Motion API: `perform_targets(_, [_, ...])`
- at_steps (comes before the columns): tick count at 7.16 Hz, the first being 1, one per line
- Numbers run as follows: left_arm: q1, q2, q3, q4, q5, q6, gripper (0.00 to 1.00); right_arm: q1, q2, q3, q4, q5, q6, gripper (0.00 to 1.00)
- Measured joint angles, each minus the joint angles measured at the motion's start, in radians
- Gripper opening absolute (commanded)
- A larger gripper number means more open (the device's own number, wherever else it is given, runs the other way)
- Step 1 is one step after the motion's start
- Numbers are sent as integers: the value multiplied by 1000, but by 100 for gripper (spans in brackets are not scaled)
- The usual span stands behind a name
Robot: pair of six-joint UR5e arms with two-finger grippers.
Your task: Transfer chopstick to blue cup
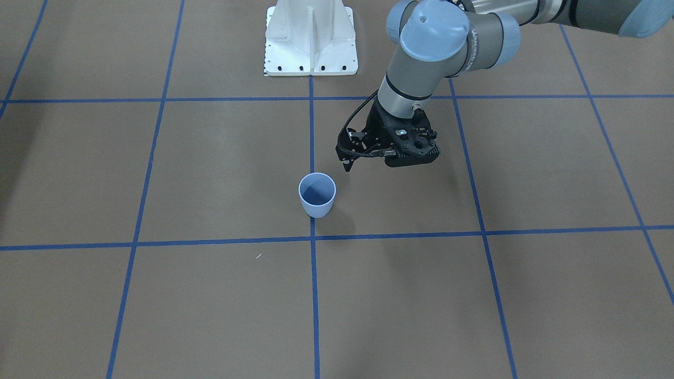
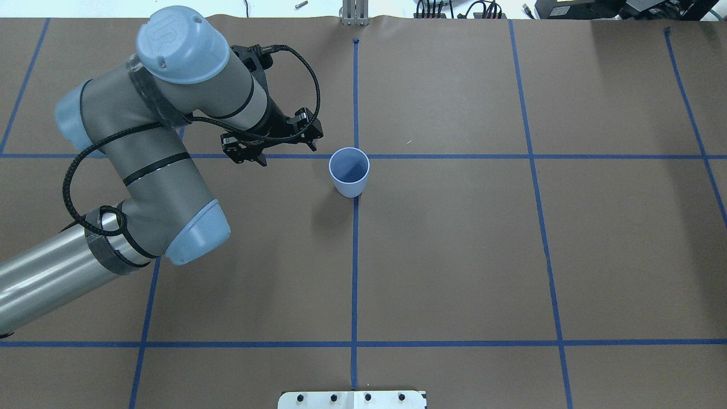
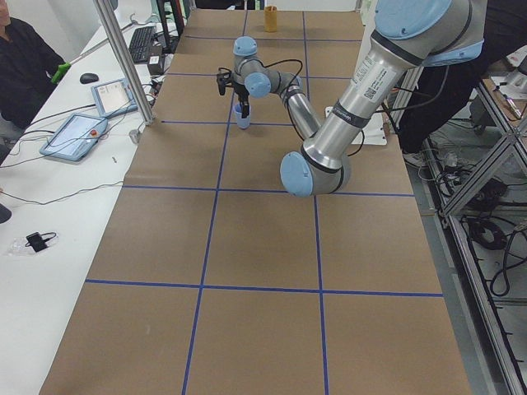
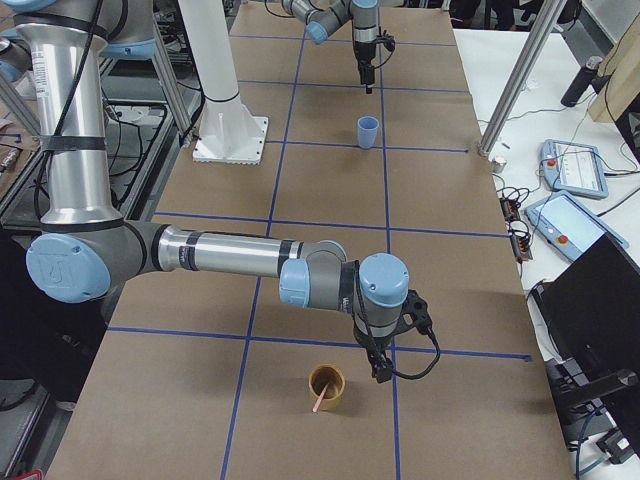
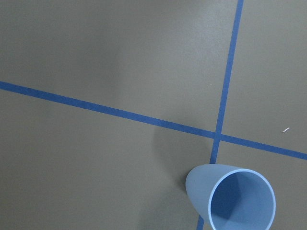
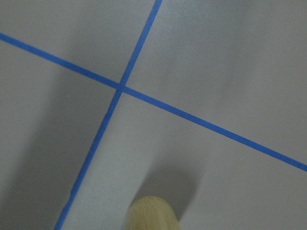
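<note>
Frankly, could read little at the right gripper (image 4: 381, 368): caught only by the end-of-table camera, well above the table (image 4: 300, 180), just beside a tan cup (image 4: 327, 383); could not tell jaws apart from jaws together. Saw only part of the tan cup in its wrist view. Found the chopstick (image 4: 318, 402) leaning inside that tan cup, unheld, its pale end poking past the rim. Turned next to the left gripper (image 1: 347, 163): hovered near the blue cup (image 1: 317, 196), clear of it, carrying nothing visible; could not settle spread or pressed together there either, dark hardware and cable muddling the outline. Noted the blue cup upright and empty on one of the blue tape lines (image 1: 210, 242), well apart from the tan cup at the table's other end. Judged the pick-up not yet begun. Feared, from here: a skewed pinch on so thin a stick, tipping the light tan cup on the way out; a slip or swing of the stick in transit or at a hand-over; a knock on the small blue cup from the stick's tip or the nearby left gripper; toppling of that cup, after release, under a long stick leaning on its rim.
</note>
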Motion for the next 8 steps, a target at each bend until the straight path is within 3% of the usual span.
perform_targets(2, [1, 6, -10, 0, 9, 0, 98, 48, 3, 0, -122, -15, -315, 100])
perform_targets(4, [3, 13, -14, -1, 11, 0, 98, 59, -12, 1, -179, -27, -515, 100])
perform_targets(8, [8, 14, -15, -3, 12, 0, 98, 53, -67, -17, -176, -109, -595, 99])
